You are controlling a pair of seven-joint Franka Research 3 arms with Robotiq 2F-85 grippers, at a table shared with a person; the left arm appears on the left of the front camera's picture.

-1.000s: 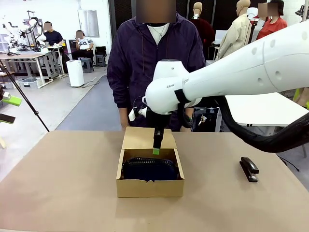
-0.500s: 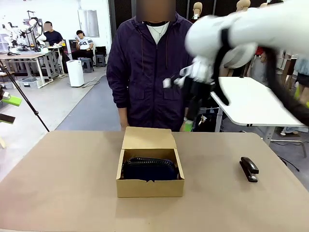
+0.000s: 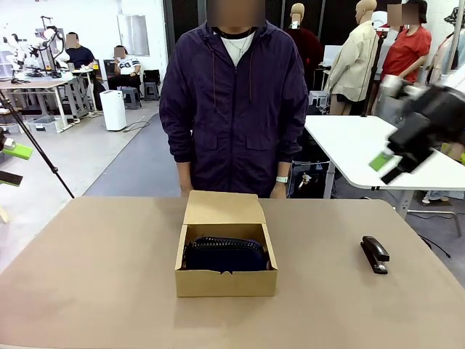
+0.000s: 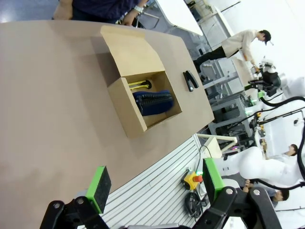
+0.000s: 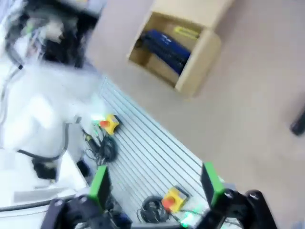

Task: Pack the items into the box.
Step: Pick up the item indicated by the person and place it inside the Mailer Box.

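The brown cardboard box sits mid-table with its flap lid open toward the person. Inside lies the dark navy pouch. The left wrist view shows the box from above, with the pouch and the yellow-and-black utility knife beside it. The black stapler lies on the table to the right of the box. My right gripper hangs blurred, high at the far right, well away from the box. In its own view the right gripper is open and empty. My left gripper is open and empty, off the table's left side.
A person in a dark purple jacket stands at the far edge, hands low behind the box. The tan table has bare room left and in front of the box. A slatted base with a yellow emergency-stop button lies below the table's near side.
My right arm has pulled away from above the box, rising and swinging to the far right. The box, pouch and stapler have not moved.
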